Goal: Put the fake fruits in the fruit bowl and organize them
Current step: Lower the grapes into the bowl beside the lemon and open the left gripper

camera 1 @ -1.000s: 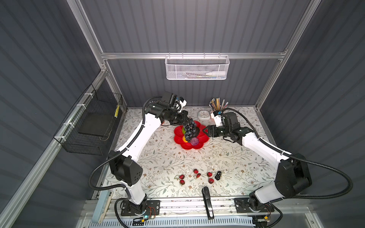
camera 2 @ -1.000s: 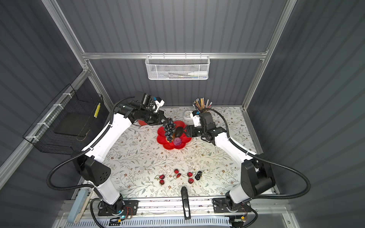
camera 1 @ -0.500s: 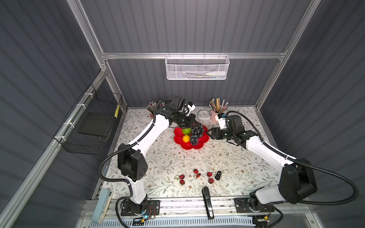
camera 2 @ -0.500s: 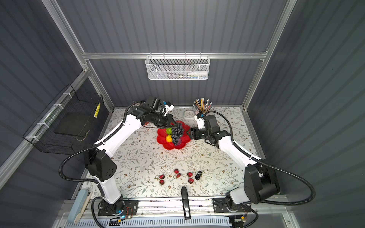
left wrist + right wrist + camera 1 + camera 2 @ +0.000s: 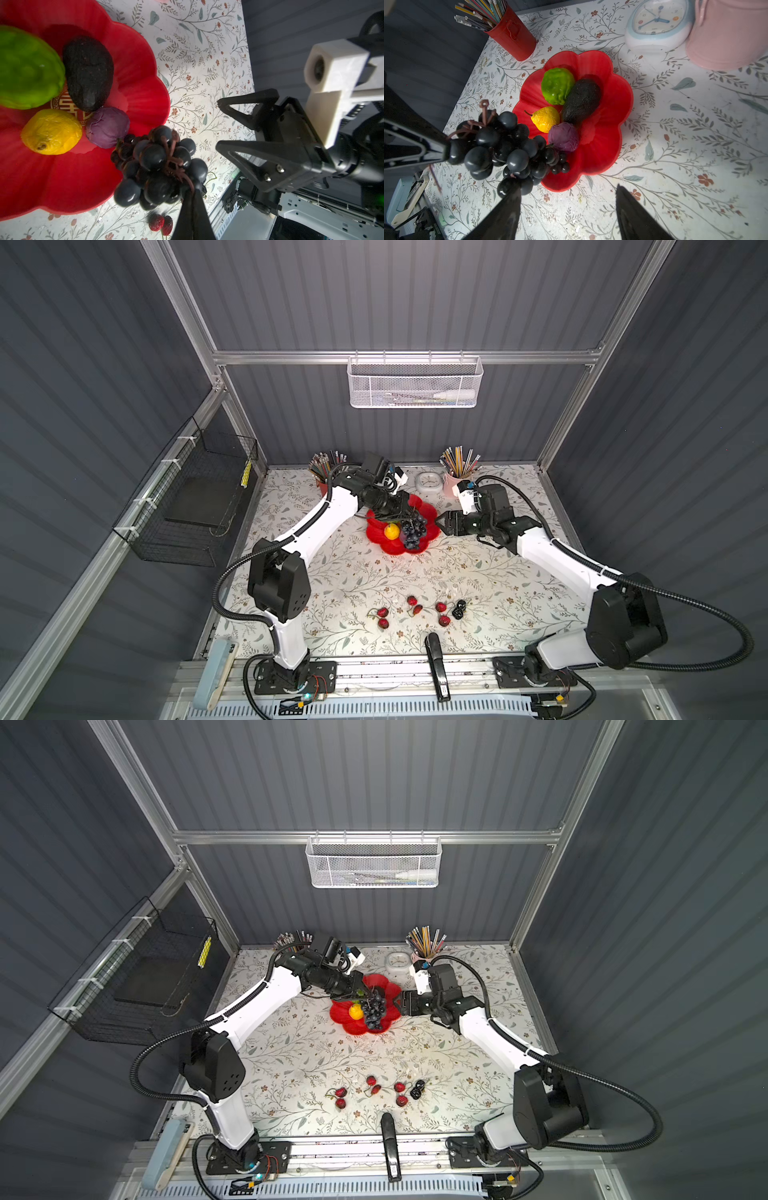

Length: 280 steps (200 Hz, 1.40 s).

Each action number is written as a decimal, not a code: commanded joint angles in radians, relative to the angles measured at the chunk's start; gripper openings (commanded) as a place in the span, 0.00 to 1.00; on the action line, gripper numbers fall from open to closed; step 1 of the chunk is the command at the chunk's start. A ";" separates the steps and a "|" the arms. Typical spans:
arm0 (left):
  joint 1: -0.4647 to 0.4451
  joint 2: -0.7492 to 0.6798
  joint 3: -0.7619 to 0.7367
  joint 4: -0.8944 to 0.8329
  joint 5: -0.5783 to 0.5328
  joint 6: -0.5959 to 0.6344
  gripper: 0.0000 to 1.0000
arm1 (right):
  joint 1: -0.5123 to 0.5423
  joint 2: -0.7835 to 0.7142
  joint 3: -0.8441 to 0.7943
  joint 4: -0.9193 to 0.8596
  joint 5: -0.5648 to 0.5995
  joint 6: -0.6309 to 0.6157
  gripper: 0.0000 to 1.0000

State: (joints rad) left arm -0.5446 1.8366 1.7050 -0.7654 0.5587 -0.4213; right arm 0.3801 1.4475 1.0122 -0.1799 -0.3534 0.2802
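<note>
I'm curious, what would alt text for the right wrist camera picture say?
A closed black gripper holds a dark grape bunch by its stem above a red flower-shaped bowl containing a green fruit, avocado, yellow pear and purple fruit.

Robot test cell: aluminium frame (image 5: 405, 357), grey panel walls (image 5: 407, 294), floral tabletop (image 5: 374, 572).

Dark grape bunch (image 5: 506, 145) hanging over red fruit bowl (image 5: 612, 124) holding four fruits, cherries (image 5: 415, 608) on table
</note>
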 commanded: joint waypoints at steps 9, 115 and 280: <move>0.002 -0.063 -0.031 -0.026 -0.049 0.034 0.00 | 0.021 -0.010 0.011 -0.010 0.007 -0.022 0.72; 0.146 -0.107 -0.189 0.020 -0.083 0.007 0.00 | 0.071 0.038 0.033 0.059 0.030 -0.016 0.71; 0.215 0.112 -0.080 0.058 -0.102 0.056 0.04 | 0.173 0.249 0.133 0.102 -0.056 -0.001 0.68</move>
State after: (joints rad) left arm -0.3382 1.9179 1.5867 -0.7090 0.4557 -0.3958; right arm 0.5362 1.6688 1.1397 -0.0940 -0.3855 0.2703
